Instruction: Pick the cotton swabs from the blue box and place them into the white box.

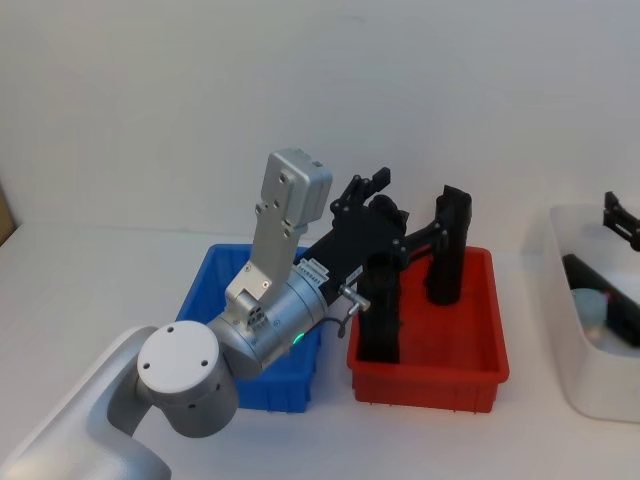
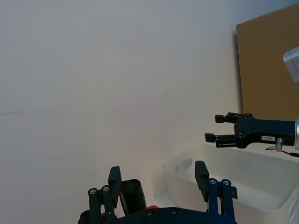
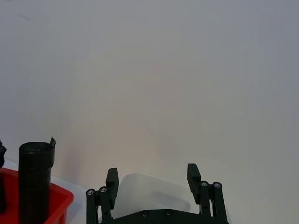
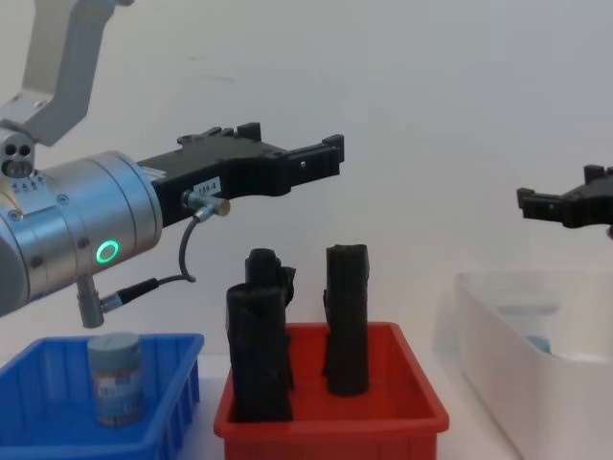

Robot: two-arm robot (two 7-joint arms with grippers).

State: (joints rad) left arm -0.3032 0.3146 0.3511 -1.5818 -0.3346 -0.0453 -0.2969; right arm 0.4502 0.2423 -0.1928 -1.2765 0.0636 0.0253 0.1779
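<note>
White wall and a white counter make most of the background, so you can read the bins easily. From the robot's left to its right stand the blue box, a red bin with tall black rolls, and the white box.

One cotton swab tub stands upright in the blue box, its long axis vertical and its flat lid facing up. In the head view the left arm covers that part of the box, so you must trust the chest view for its place.

Your left end effector is raised high, above the red bin, and it points level toward the robot's right. Its fingers stand apart with nothing between them, as the left wrist view shows. From there the tub lies lower and to the robot's left, back under the arm's own wrist. I judge you must pull back to the left and turn the fingers downward before you descend on the lid.

The right end effector hovers above the white box, also open and empty. It is well apart from the blue box, with the red bin between, so the left arm is clearly the nearer one.

Something pale blue already lies inside the white box, possibly another tub; I cannot tell surely.
</note>
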